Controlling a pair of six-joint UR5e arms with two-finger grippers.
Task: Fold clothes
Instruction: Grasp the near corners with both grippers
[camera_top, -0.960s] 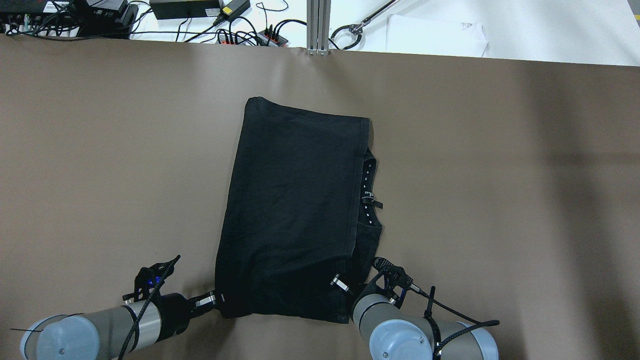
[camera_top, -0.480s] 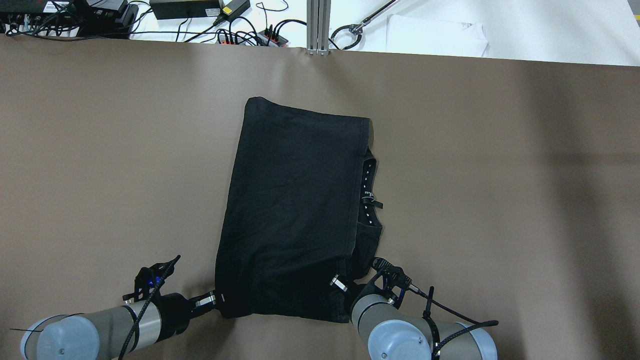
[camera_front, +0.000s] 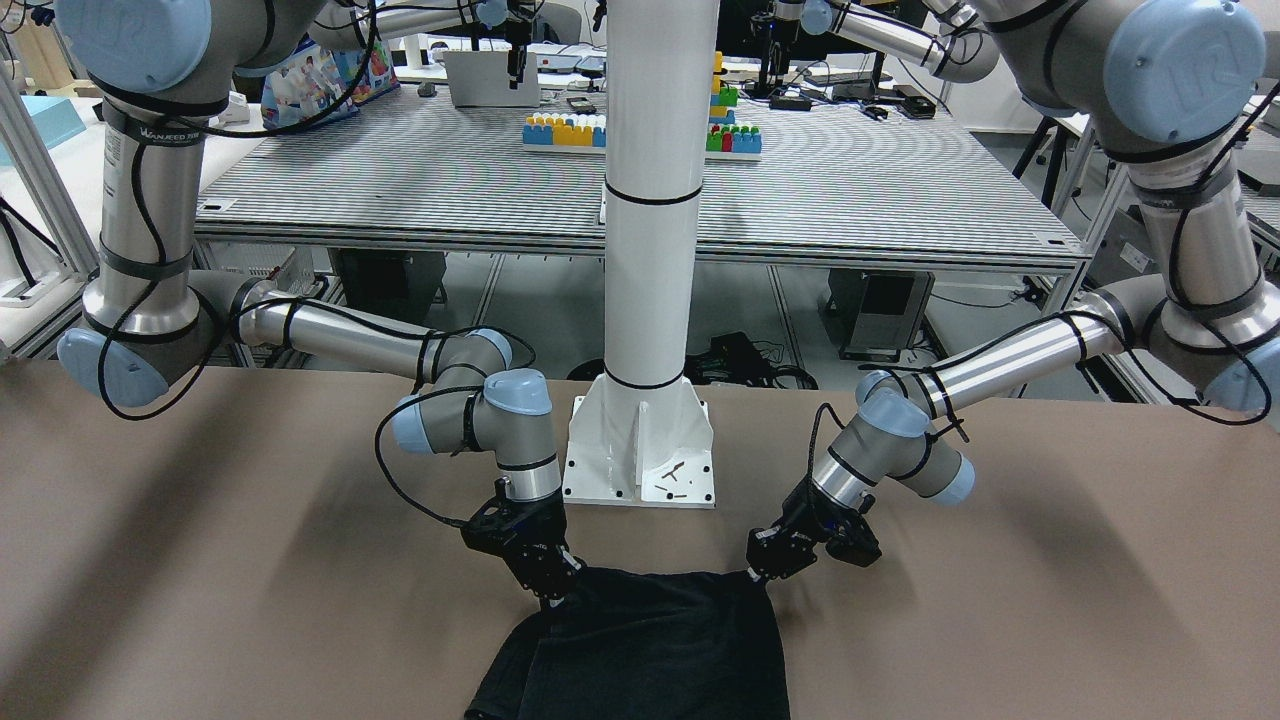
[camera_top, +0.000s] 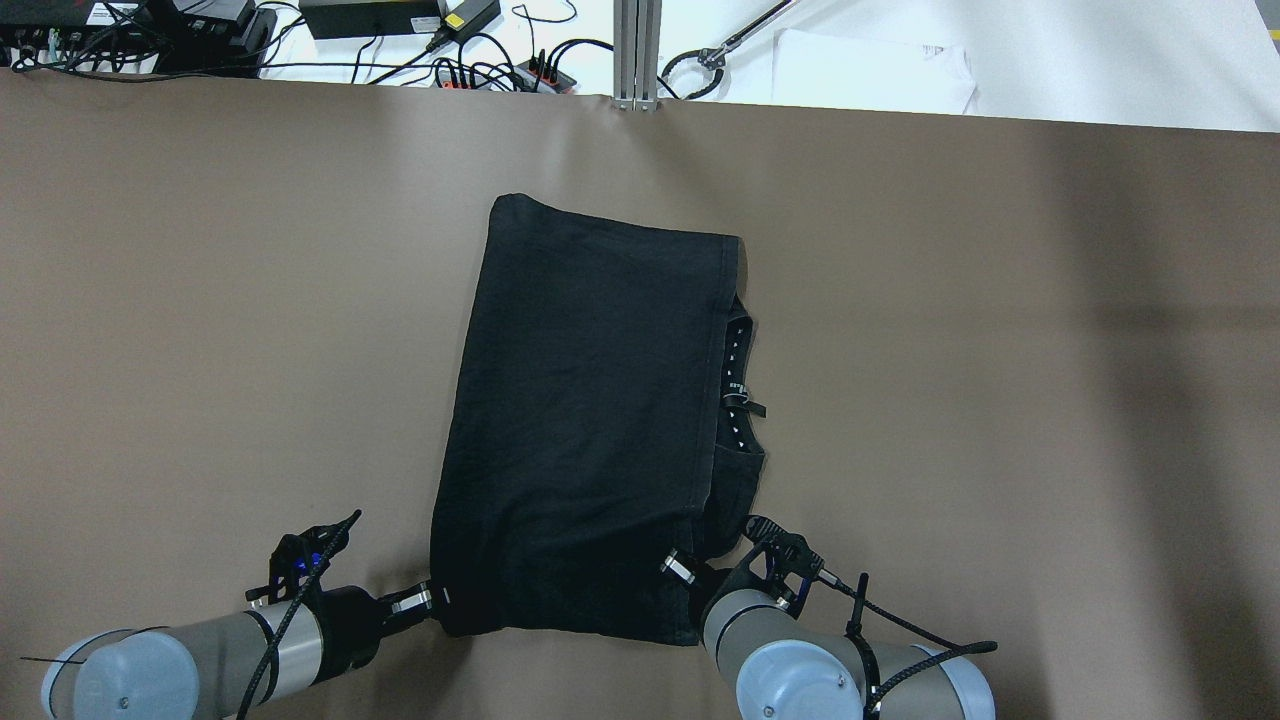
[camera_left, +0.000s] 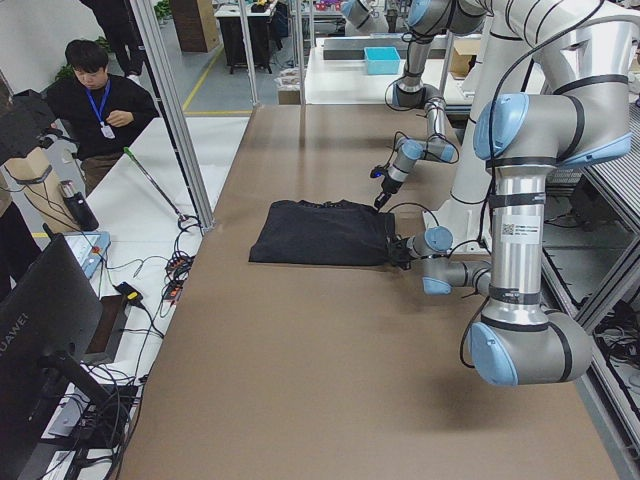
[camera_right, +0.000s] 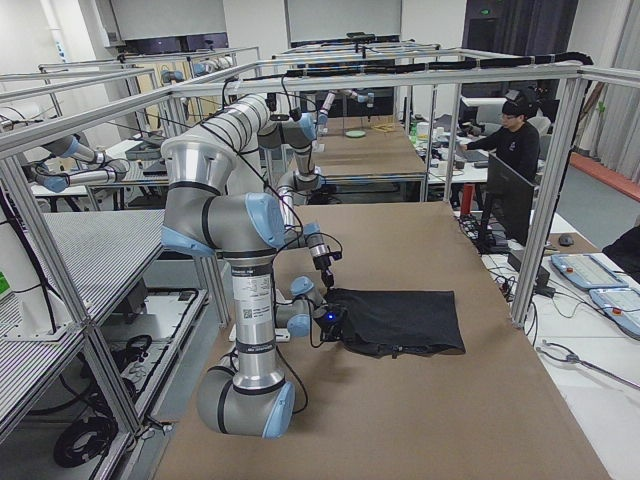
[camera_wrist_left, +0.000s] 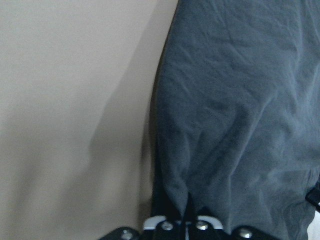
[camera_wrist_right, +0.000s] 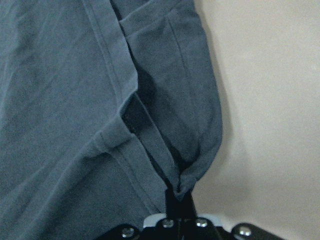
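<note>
The black garment (camera_top: 590, 420) lies flat on the brown table (camera_top: 200, 300) straight out in front of the white pillar (camera_front: 650, 250). Its nearest edge is a little way out from the pillar's base plate and its length runs away from the pillar towards the far table edge, leaning slightly to the robot's right. The top layer covers most of it. Along the side to the pillar's right, a lower layer shows from under a hemmed edge, with a dark strip (camera_top: 738, 380) marked by small pale dots. Both corners of the edge nearest the pillar are held. To the pillar's left, the left gripper (camera_top: 435, 600) sits low at the table with its jaws closed on the garment's corner; in its wrist view the cloth (camera_wrist_left: 235, 125) puckers into folds that run down between the jaws. To the pillar's right, the right gripper (camera_top: 685, 575) is likewise clamped on the garment, and its wrist view shows the tip of the lower layer's corner (camera_wrist_right: 180, 185) pinched to a point between the narrow jaws. In the front-facing view the two grippers, left (camera_front: 755, 575) and right (camera_front: 555, 595), flank the pillar's base with the garment's edge (camera_front: 650, 585) running fairly straight between them. On the far side of the garment from the pillar, past the table edge, are tangled cables (camera_top: 480, 60) and an aluminium post (camera_top: 636, 50). Behind the pillar, toy bricks (camera_front: 570, 130) stand on another bench. Far off to the pillar's left, a seated person (camera_left: 100, 100) is at a desk.
</note>
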